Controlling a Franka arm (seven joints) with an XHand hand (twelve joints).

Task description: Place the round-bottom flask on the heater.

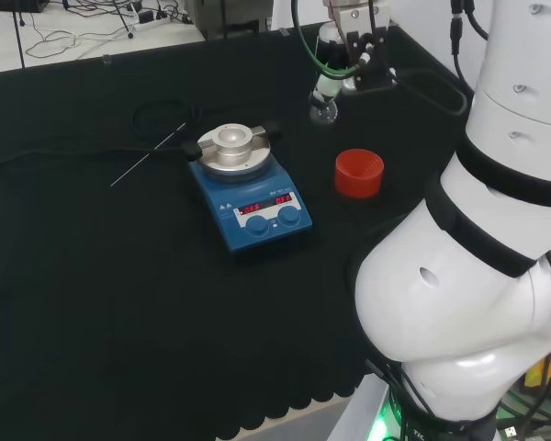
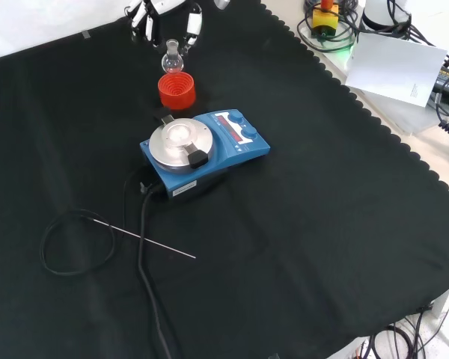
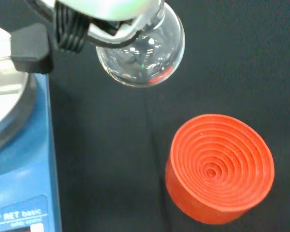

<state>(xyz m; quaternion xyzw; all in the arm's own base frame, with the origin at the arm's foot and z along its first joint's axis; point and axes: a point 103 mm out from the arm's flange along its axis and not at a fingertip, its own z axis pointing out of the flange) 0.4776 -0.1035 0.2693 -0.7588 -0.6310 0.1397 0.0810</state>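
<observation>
Above the red stand [image 3: 220,166], round-bottom flask [image 3: 145,53] pinched in the hand's [image 1: 354,37] curled fingers, heater [image 1: 248,188] nearby

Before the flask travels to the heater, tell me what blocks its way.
Nothing visible does. The hand holds the round-bottom flask in the air, clear of the empty red stand. The heater has a bare metal top plate.
</observation>
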